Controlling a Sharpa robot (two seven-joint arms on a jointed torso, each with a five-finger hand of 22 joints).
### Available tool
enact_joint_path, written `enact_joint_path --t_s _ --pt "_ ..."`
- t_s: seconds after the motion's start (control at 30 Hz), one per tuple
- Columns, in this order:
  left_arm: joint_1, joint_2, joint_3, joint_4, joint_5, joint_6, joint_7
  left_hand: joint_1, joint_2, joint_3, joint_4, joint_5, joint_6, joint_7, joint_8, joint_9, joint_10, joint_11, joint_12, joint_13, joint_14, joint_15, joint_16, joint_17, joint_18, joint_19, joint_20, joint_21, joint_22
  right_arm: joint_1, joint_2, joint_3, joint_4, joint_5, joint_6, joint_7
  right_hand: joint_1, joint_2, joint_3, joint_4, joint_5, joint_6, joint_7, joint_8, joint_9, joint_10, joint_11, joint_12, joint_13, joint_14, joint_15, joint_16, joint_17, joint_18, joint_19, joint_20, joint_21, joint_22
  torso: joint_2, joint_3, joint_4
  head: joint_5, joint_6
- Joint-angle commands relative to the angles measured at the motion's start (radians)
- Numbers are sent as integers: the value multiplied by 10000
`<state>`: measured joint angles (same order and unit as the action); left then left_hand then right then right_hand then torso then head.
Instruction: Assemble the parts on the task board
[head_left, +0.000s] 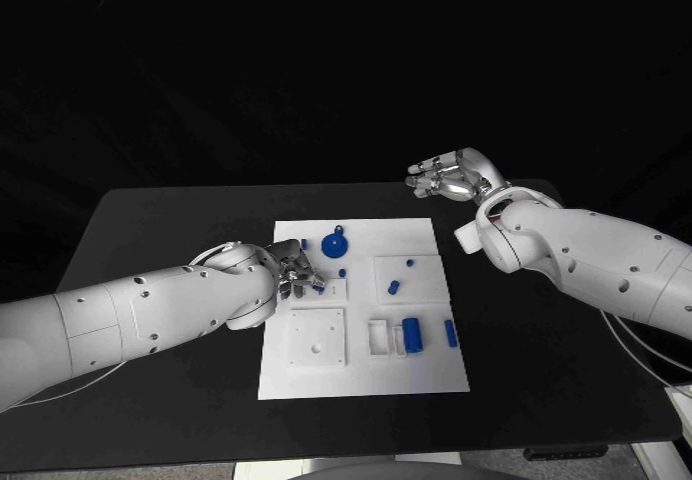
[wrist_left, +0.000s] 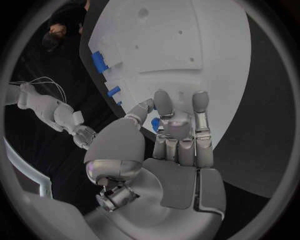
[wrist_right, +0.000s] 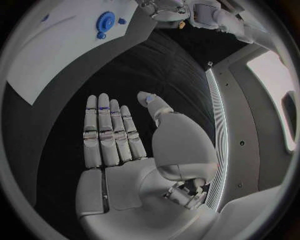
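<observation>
- The task board (head_left: 426, 240) is a white rectangular plate in the middle of the black table (head_left: 159, 215), its long sides running from the near edge toward the far edge.
- On the board, a round blue part (head_left: 335, 246) with a small loop sits near the far edge; beside it a small blue peg (head_left: 307, 243) stands toward the far left corner.
- Two small blue pegs (head_left: 392, 287) stand on a raised square block in the right half of the board.
- Near the board's near right area, a blue cylinder (head_left: 411, 334) lies beside a white tray, and a slim blue bar (head_left: 450, 333) lies just beside it by the right edge.
- A square white recessed plate (head_left: 317, 336) sits at the near left part of the board.
- The left hand (head_left: 293, 273) hovers over the board's left edge, fingers curled in around a small blue piece (wrist_left: 154, 124).
- The right hand (head_left: 451, 178) is over the table's far edge beyond the board, partly open, holding nothing.
</observation>
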<state>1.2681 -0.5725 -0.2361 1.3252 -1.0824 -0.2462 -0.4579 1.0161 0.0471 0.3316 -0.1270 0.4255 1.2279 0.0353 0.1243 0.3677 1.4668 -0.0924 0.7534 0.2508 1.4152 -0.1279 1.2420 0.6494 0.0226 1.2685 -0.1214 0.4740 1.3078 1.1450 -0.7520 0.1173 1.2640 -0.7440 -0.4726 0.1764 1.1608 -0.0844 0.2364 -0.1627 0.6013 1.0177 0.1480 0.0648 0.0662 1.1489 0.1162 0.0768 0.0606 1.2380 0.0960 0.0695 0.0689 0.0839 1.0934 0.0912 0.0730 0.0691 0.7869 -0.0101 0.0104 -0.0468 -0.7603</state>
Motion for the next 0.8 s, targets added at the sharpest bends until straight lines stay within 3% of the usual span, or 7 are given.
enact_joint_path --t_s 0.03,0.8 --pt "-53 -22 -43 10 -59 531 -212 422 346 236 -163 12 2524 -1250 69 8939 479 -105 35 -13 17 15 -55 -22 123 -6 53 -50 189 -10 11 5 0 12 149 122 -15 -33 6 51 45 36 20 -21 -10 -40 7 -36 -12 -84 -2 -30 -16 -71 -55 8 12 -13 3 -2 -4 -39 -14" --pt "-59 -51 -43 63 -16 782 -249 358 251 91 -72 -108 2495 -1245 65 8926 478 -95 20 -32 3 22 -94 -96 103 -7 48 -79 183 -17 16 5 -6 39 159 130 -14 -48 8 73 52 27 25 -19 -10 -47 12 -32 -11 -97 3 -30 -17 -72 -71 14 9 -13 3 6 -6 -25 -62"
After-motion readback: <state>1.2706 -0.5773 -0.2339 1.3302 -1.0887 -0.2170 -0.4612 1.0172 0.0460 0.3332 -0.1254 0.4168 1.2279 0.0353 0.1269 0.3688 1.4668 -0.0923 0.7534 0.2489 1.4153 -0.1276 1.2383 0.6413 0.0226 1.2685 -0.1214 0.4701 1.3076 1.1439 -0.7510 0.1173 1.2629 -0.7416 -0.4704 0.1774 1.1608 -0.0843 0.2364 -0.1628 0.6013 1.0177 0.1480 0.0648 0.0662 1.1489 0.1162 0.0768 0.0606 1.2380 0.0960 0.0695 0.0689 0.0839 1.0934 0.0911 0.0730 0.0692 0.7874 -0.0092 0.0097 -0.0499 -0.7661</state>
